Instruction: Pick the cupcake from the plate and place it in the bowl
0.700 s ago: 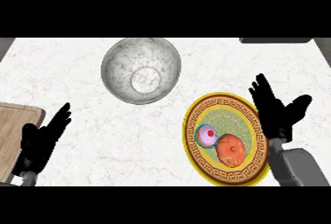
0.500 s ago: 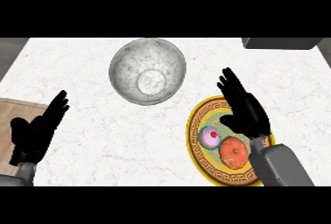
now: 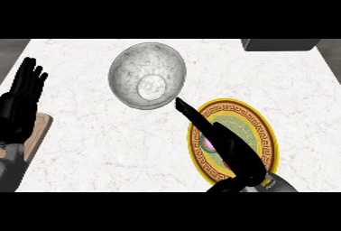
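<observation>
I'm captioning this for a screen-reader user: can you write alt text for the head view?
The robot's right hand, fingers straight, stretches over a yellow-rimmed plate toward a grey bowl on a white marble counter, hiding most of the cupcake. The left hand rests open at the left edge.

Bench top: white marble with faint grey veins, filling almost the whole view.
Left edge: a wooden board lies on the bench, light brown, only a strip of it showing.
Top right corner: a dark grey block sits at the far edge of the bench, cut off by the view.
Beyond the bench: dull grey-brown floor shows at the top left and top right corners.
Light: even and soft, no hard shadows.
</observation>
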Motion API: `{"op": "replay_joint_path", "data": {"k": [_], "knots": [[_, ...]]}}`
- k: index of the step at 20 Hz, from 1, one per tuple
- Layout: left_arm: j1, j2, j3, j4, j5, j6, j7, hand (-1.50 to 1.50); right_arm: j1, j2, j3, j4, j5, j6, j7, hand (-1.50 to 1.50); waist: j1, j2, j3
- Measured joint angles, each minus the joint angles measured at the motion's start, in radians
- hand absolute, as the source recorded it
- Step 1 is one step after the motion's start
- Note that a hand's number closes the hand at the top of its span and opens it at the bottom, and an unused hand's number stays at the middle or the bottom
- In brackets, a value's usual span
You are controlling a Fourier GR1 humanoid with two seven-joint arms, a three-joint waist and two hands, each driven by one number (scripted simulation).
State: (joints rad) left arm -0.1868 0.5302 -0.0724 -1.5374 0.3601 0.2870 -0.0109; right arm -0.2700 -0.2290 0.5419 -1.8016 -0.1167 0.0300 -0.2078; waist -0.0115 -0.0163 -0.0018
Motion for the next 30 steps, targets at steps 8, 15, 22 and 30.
{"op": "replay_joint_path", "data": {"k": [8, 15, 22, 30], "knots": [[-0.003, -0.011, 0.054, 0.031, 0.013, -0.032, -0.060, 0.00, 0.129, -0.278, -0.072, -0.332, 0.127, 0.072, 0.032, -1.50, -0.016, 0.008, 0.001], [0.004, -0.016, 0.064, 0.024, 0.010, -0.049, -0.070, 0.00, 0.089, -0.529, -0.258, -0.442, 0.087, 0.228, 0.235, -1.50, -0.003, 0.012, 0.000], [-0.025, -0.023, 0.070, 0.032, 0.003, -0.057, -0.057, 0.00, 0.012, -0.744, -0.349, -0.446, -0.001, 0.472, 0.330, -1.50, 0.006, 0.015, 0.000], [-0.039, -0.036, 0.113, 0.077, -0.007, -0.116, -0.073, 0.00, -0.026, -0.728, -0.351, -0.396, 0.062, 0.644, 0.356, -1.50, 0.014, 0.016, 0.001]]}}
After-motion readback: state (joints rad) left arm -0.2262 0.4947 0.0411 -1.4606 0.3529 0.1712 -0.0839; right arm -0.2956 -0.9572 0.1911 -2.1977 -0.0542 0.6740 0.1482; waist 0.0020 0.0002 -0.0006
